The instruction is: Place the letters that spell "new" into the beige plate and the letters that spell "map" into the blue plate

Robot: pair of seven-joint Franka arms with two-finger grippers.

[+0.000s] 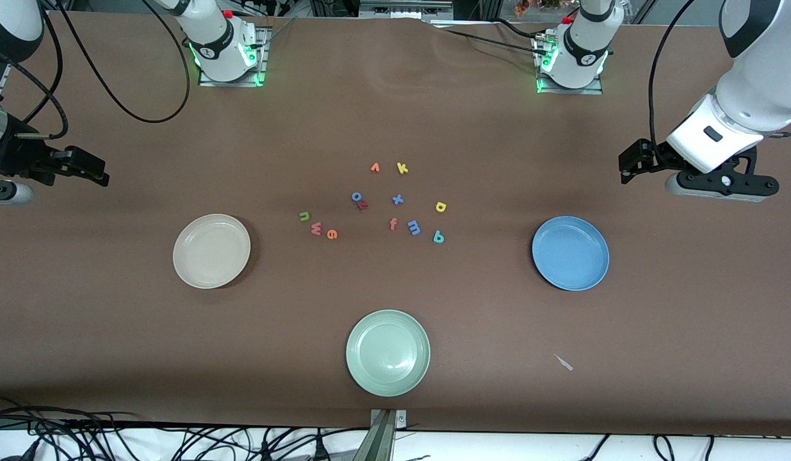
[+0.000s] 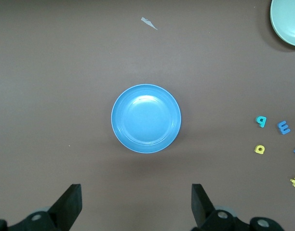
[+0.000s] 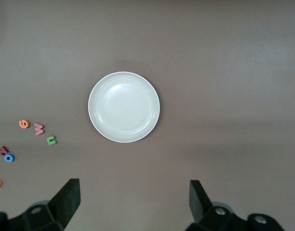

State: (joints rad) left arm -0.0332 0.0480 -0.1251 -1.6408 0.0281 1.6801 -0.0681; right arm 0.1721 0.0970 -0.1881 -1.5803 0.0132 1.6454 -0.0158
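Both plates sit empty; the right gripper [image 3: 133, 202] and left gripper [image 2: 135, 204] hang wide open, holding nothing — drop squarely over the green n [image 1: 304, 216], pinching its thin edges.

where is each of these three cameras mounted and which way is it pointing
Front view: high across the table, facing both bases; looks down on the scattered letters and the pale green plate; shows the left gripper and right gripper, both waiting open at the table's ends.
Left wrist view: on the left wrist, looking down at the blue plate; own fingers show.
Right wrist view: on the right wrist, looking down at the beige plate; own fingers show.
Shared: the front and left wrist views both hold the blue plate and the teal p.
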